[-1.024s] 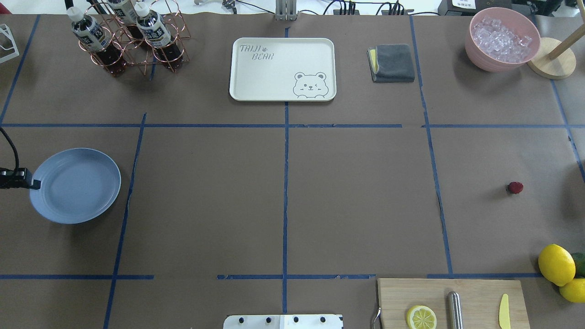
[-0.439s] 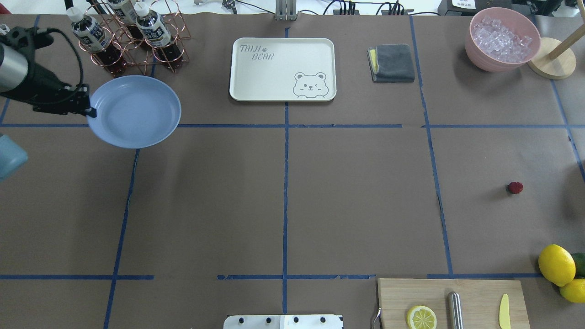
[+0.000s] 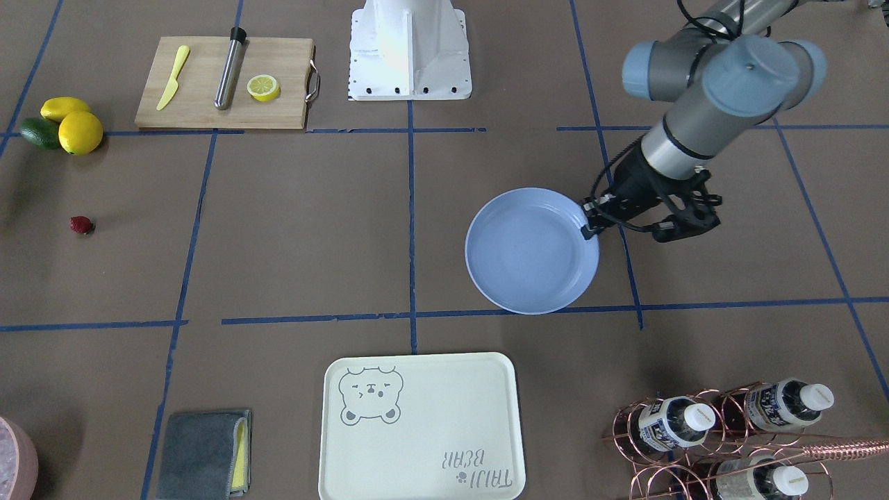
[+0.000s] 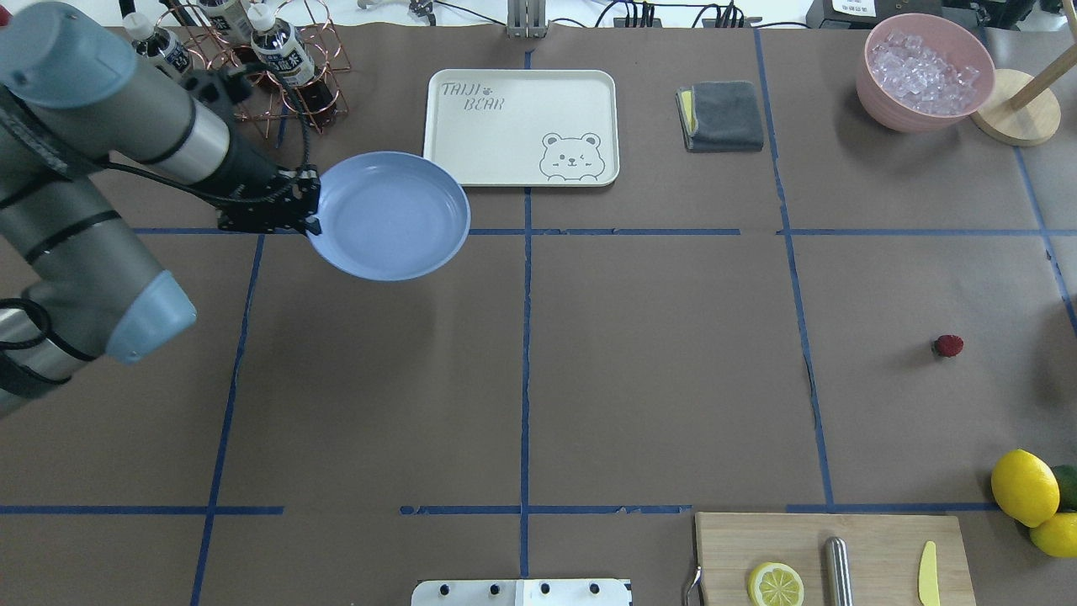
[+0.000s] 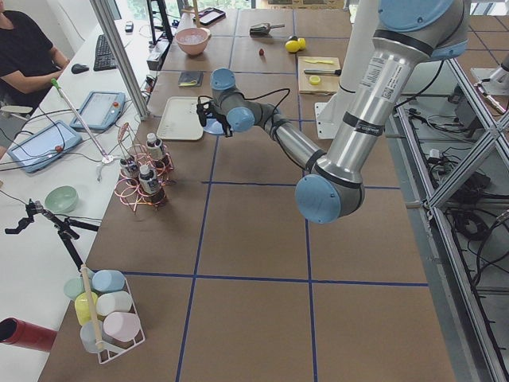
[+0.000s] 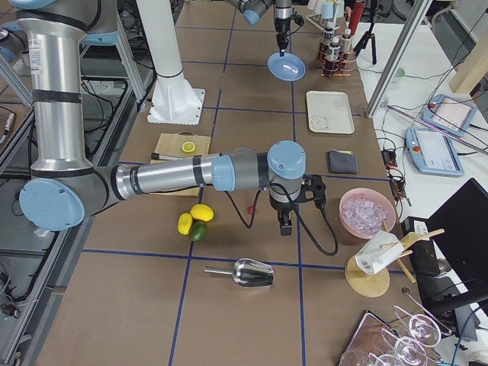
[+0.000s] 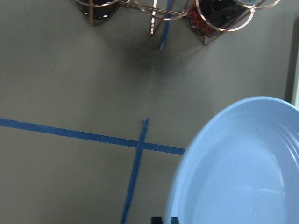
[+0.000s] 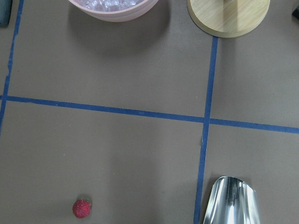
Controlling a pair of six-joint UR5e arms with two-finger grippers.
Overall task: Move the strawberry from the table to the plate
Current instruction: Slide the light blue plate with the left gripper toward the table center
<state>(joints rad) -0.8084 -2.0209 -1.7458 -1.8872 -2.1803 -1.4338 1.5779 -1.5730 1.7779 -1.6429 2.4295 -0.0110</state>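
Observation:
The strawberry (image 4: 948,345) lies alone on the brown-paper table (image 4: 656,379) at the right, and also shows as a small red berry (image 3: 81,224) (image 8: 81,208). The light-blue plate (image 4: 389,215) (image 3: 531,250) hangs a little above the table left of centre. My left gripper (image 4: 307,220) (image 3: 589,226) is shut on the plate's rim, and the plate (image 7: 243,172) fills the lower right of the left wrist view. My right gripper (image 6: 286,227) shows only in the exterior right view, near the strawberry; it is open.
A cream bear tray (image 4: 522,126) lies just behind the plate, a copper bottle rack (image 4: 252,76) at the back left. Grey cloth (image 4: 722,116), pink ice bowl (image 4: 925,71), lemons (image 4: 1025,486), cutting board (image 4: 833,560) and a metal scoop (image 8: 231,200) surround the strawberry's area.
My left arm has carried the plate from the table's left edge up and rightward toward the tray. The strawberry has stayed in place.

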